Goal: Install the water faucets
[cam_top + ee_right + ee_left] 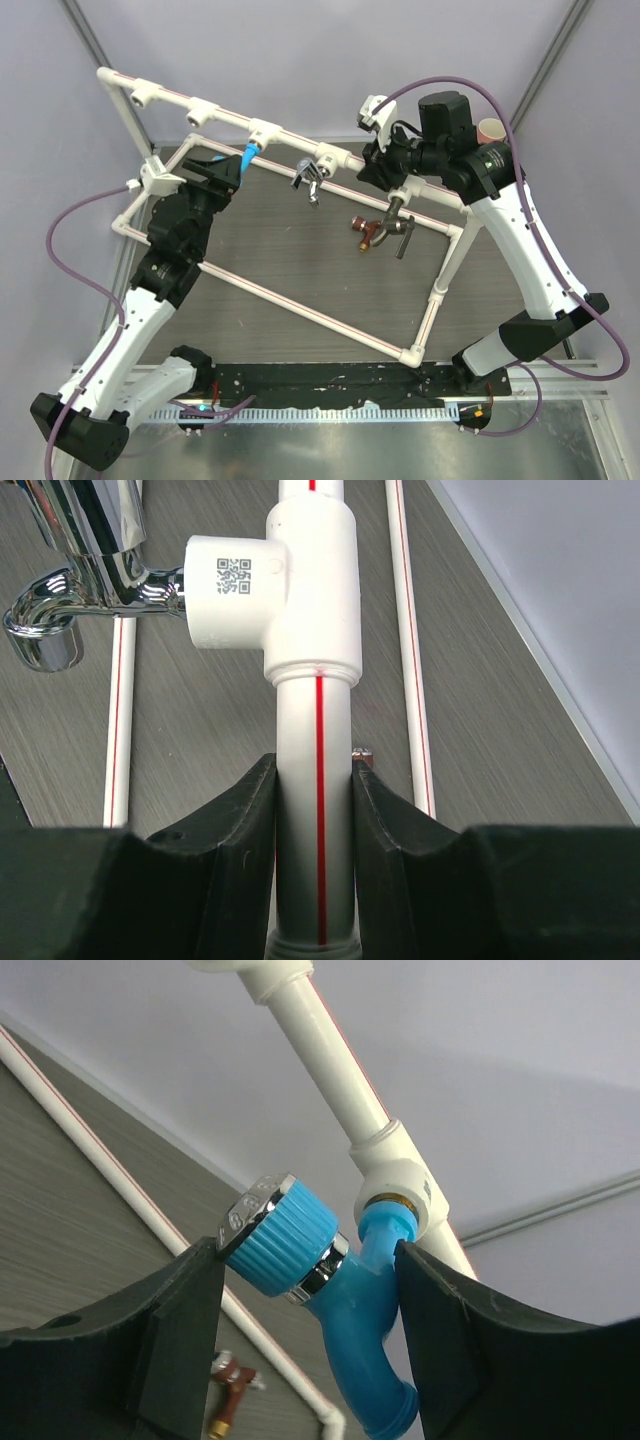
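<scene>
Blue faucet [330, 1290] in tee; silver faucet [80, 570] likewise

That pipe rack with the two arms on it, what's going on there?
The right gripper is shut on the top pipe, steadying the frame. The left gripper brackets the blue faucet, which sits in a tee; a firm grip isn't clear. The silver faucet is already in the next tee. The grey faucet is in a tee too; the copper faucet lies on the table, not installed.
</scene>
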